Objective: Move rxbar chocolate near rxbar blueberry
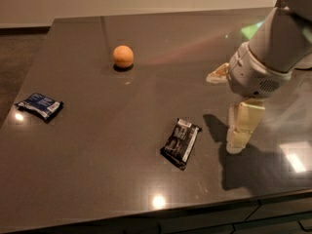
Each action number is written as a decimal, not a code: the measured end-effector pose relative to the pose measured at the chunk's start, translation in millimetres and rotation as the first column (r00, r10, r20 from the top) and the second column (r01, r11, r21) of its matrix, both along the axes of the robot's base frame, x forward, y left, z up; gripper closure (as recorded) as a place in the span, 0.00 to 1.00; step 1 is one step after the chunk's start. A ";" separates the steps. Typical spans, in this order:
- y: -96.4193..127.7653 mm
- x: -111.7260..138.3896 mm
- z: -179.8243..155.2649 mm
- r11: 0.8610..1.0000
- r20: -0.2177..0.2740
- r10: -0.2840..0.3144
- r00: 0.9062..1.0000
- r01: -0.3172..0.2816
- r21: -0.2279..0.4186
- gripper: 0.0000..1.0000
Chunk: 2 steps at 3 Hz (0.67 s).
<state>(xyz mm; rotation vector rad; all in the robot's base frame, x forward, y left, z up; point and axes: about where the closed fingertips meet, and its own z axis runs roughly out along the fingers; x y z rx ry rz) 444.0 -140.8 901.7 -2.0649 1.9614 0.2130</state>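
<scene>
Camera view: chocolate bar near the bench front, pincer hanging to its right

The chocolate bar lay flat on the dark bench, toward the front edge and a little right of the middle. Its black wrapper with white print sat slanted, one crimped end pointing up and right, the other down and left.

Near it on the right, the pincer pointed down over the bench, apart from the bar, with a strip of bare surface between them. Its two cream-coloured fingers were spread wide apart. They were clear of the bench. A dark shadow spread on the surface below it. Above it, the white arm rose toward the top right corner.

The blueberry bar lay well apart from the chocolate bar, near the left edge of the bench, its dark blue wrapper showing a white label patch. An orange ball rested farther back, left of centre, apart from both bars.
</scene>
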 end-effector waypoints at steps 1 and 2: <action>30.9 -6.2 -27.9 0.989 -0.014 0.141 0.990 -0.141 0.041 0.00; 50.9 -8.5 -42.7 0.974 -0.008 0.218 0.976 -0.217 0.063 0.00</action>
